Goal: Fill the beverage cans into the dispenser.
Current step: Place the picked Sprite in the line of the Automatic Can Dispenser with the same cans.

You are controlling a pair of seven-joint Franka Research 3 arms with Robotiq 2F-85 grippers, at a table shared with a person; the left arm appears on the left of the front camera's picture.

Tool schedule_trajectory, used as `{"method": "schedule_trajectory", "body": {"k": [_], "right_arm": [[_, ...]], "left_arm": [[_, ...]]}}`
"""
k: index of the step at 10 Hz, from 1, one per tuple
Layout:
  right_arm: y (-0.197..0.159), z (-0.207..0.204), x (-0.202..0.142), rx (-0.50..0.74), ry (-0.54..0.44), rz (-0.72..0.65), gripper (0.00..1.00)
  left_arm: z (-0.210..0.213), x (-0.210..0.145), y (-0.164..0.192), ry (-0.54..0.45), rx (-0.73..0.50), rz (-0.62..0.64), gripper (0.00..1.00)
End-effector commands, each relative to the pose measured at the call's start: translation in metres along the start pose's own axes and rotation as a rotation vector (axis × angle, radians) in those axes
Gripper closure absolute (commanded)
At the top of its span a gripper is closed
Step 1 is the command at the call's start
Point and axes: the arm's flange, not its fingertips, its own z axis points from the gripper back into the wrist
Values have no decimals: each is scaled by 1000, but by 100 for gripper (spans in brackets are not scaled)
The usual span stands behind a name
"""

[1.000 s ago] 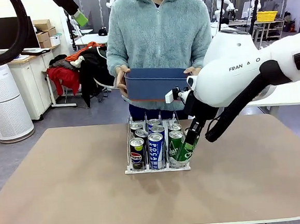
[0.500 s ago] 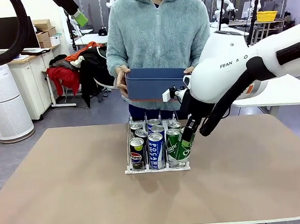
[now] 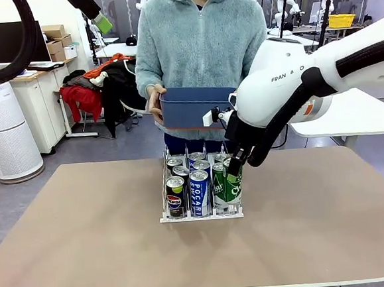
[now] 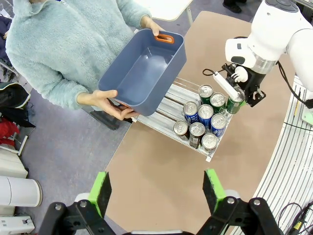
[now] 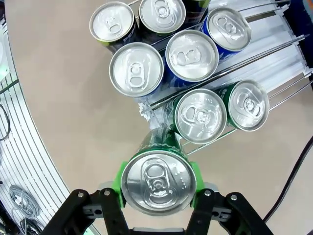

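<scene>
right gripper (image 5: pixel 157 188) is clamping a green can (image 5: pixel 158 182), holding it tilted at the front end of the dispenser's (image 3: pixel 201 214) right lane, touching the green can already sitting there. left gripper (image 4: pixel 157 192) is hanging high above the table with fingers spread wide, holding nothing. person is holding a blue bin (image 3: pixel 194 107) behind the rack.

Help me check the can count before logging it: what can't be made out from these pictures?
- Front view: rear cans in the dispenser hide behind the front row.
- Front view: right gripper and its green can cover the right lane.
- Right wrist view: the dispenser's far end is cut off by the edge.
- Left wrist view: the bin hides the dispenser's back.
</scene>
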Motion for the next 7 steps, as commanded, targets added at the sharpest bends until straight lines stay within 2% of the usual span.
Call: {"method": "schedule_trajectory", "body": {"k": [1, 7], "right_arm": [[-17, -5, 14, -34, -89, 21, 42], [-12, -23, 4, 33, -125, 21, 42]], "left_arm": [[0, -1, 0, -2, 2, -1, 0], [0, -1, 0, -2, 2, -1, 0]]}}
